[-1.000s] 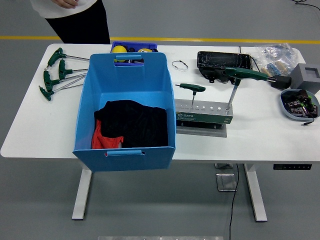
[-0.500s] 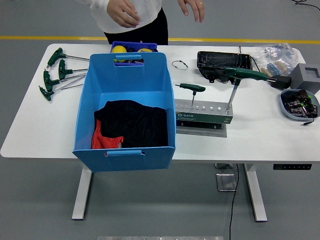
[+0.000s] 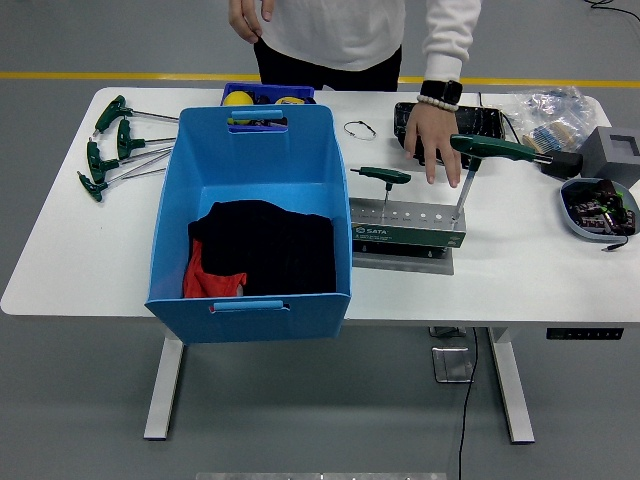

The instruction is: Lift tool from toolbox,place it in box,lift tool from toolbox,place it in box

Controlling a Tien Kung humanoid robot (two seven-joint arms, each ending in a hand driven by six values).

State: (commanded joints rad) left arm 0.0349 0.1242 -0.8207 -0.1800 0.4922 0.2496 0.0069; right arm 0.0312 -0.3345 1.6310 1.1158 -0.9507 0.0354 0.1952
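Upright in the green toolbox (image 3: 407, 233) stand two green-handled tools (image 3: 385, 177), just right of the blue box (image 3: 250, 205) holding dark cloth. Over them a person's hand (image 3: 433, 139) hangs, fingers spread. More T-handle tools (image 3: 115, 145) lie at the white desk's (image 3: 90, 260) left; grey floor beyond.

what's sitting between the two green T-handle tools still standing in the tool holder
In the head view, the person's hand reaches down between the short T-handle tool and the tall one; below it, the tool holder shows empty slots.
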